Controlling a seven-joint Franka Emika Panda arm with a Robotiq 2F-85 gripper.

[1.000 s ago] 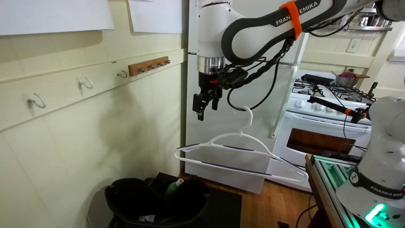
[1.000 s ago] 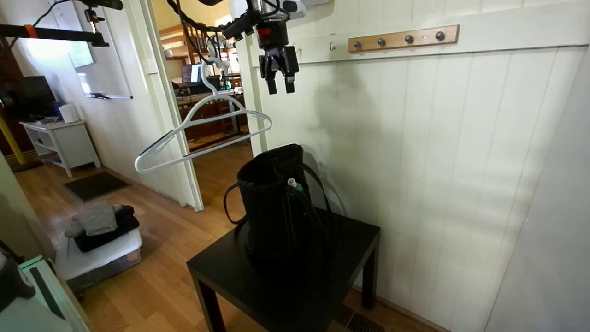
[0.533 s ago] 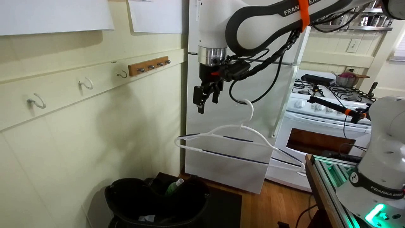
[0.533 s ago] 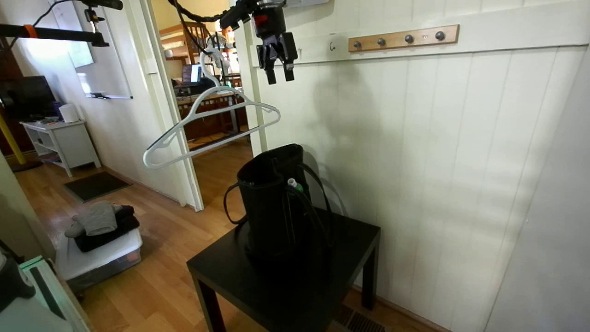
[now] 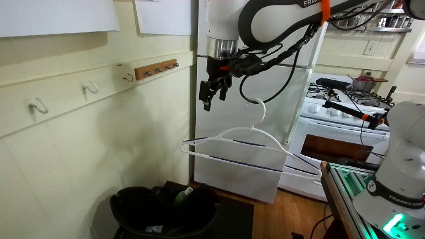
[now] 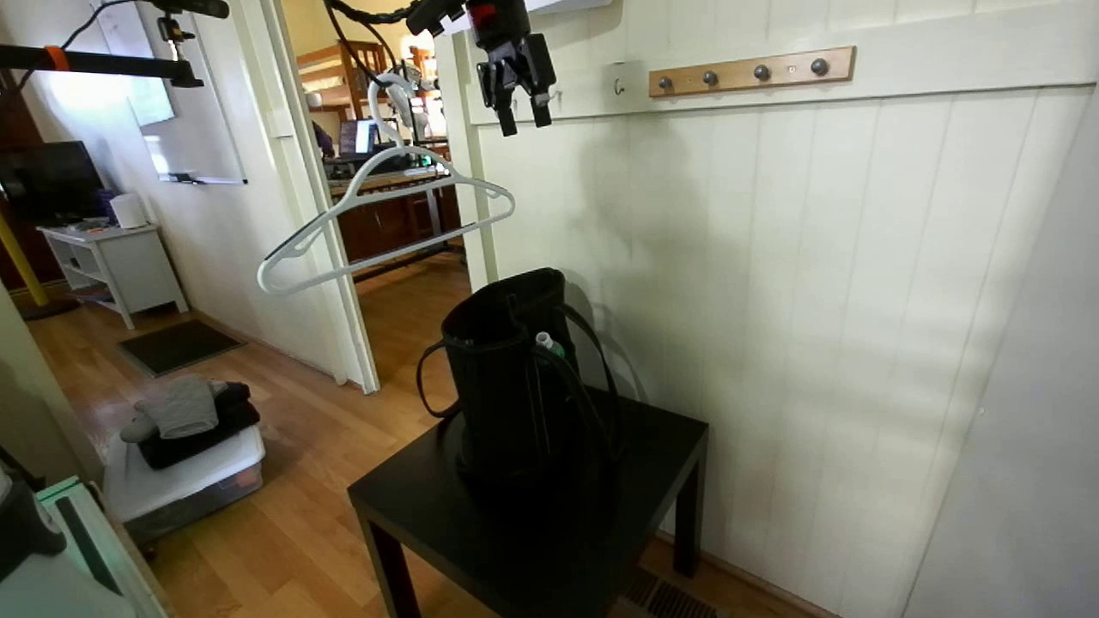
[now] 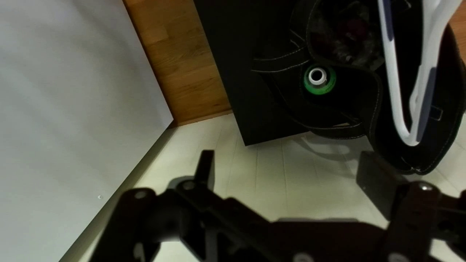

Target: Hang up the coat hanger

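Note:
The white coat hanger (image 5: pixel 252 129) hangs in the air to the right of my gripper (image 5: pixel 214 101) in an exterior view. Its hook is at the black cable loop of my arm and appears to hang on it, not in the fingers. It is also in an exterior view (image 6: pixel 403 150), left of and below my gripper (image 6: pixel 525 122). In the wrist view one end of the hanger (image 7: pixel 395 83) shows at the upper right, outside the fingers. My gripper (image 7: pixel 289 173) is open, with nothing between its fingertips, and points down.
White wall hooks (image 5: pixel 90 88) and a dark hook (image 5: pixel 128 78) sit on the wall rail, beside a wooden knob rack (image 5: pixel 156 69). A black bag (image 6: pixel 502 412) with a green bottle (image 7: pixel 318 82) stands on a black table (image 6: pixel 403 489) below. A fridge (image 5: pixel 239 116) stands behind.
My arm and open gripper have risen. The hanger has risen with them and swung slightly. The bag and the wall hooks have not moved.

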